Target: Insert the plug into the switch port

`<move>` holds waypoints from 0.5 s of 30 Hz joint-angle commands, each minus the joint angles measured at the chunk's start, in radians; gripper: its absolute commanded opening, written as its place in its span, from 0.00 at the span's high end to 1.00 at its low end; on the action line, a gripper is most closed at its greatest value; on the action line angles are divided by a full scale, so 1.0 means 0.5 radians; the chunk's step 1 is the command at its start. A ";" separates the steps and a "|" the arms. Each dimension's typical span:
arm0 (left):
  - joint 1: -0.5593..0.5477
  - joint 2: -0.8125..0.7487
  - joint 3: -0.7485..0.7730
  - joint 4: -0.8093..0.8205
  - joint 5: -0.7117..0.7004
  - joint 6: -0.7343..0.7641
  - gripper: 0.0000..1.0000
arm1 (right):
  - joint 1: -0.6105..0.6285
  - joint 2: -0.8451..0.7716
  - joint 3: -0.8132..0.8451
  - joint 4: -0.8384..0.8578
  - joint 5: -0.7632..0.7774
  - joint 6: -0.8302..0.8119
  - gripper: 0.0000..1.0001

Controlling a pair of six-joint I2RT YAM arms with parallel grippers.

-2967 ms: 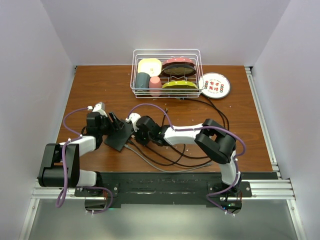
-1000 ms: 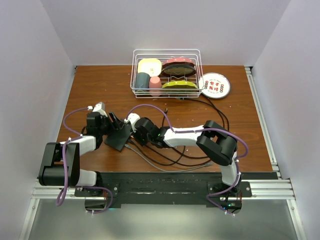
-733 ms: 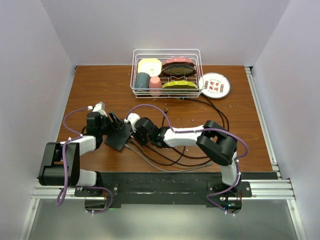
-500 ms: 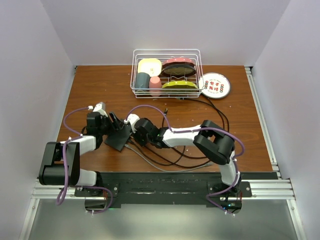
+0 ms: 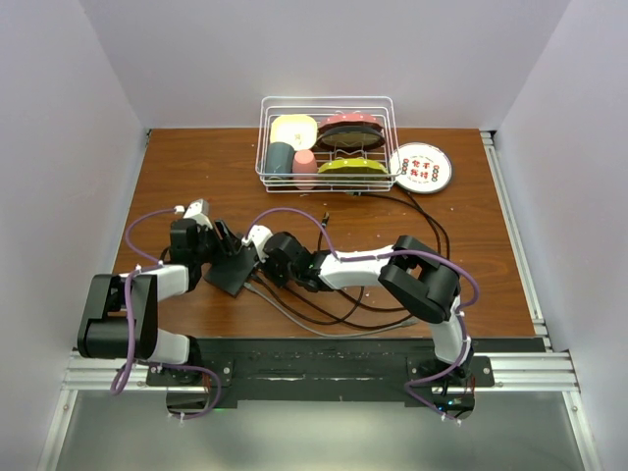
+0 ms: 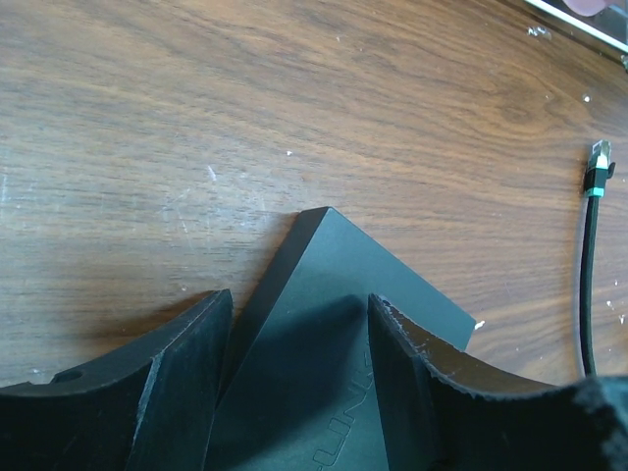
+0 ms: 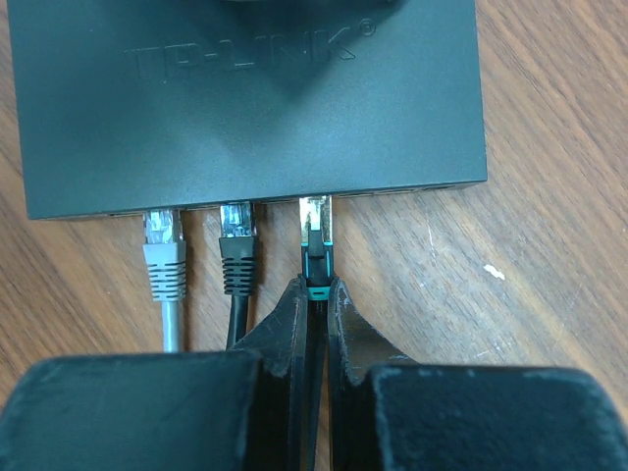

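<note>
Compared with three seconds back, the right arm's elbow has swung a little left and the right end effector (image 7: 314, 294) has crept closer to the switch (image 7: 245, 98); the left arm has hardly shifted. The right end effector is narrow, pinched on the tail of the plug (image 7: 315, 228). The plug's clear tip sits at the mouth of a port on the switch edge facing the right arm, and most of its body still shows. By my reading it is lined up, perhaps just started, but not seated, so the final push remains. Beside it on the left in the right wrist view, a black plug (image 7: 237, 245) and a grey plug (image 7: 163, 245) already sit in their ports. The left end effector (image 6: 299, 299) stands moderately wide astride one corner of the switch; whether it presses the box I cannot tell. The switch lies flat on the table (image 7: 549, 294), in its near-left part, and a loose plug (image 6: 598, 162) lies apart on the wood.
</note>
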 commanded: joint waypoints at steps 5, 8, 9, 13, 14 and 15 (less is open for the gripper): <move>-0.064 0.064 0.041 -0.061 0.230 -0.003 0.39 | -0.005 -0.082 -0.007 0.323 -0.001 -0.101 1.00; -0.070 0.071 0.044 -0.064 0.236 -0.003 0.39 | -0.008 -0.088 0.006 0.332 -0.001 -0.095 1.00; -0.070 0.071 0.044 -0.067 0.236 -0.003 0.39 | -0.008 -0.088 0.009 0.329 -0.004 -0.098 1.00; -0.076 0.083 0.048 -0.064 0.252 -0.003 0.41 | -0.014 -0.094 0.036 0.342 -0.007 -0.089 1.00; -0.076 0.089 0.048 -0.067 0.255 -0.006 0.42 | -0.021 -0.085 0.054 0.339 -0.010 -0.089 1.00; -0.076 0.098 0.051 -0.064 0.264 -0.009 0.43 | -0.024 -0.082 0.061 0.336 -0.007 -0.086 1.00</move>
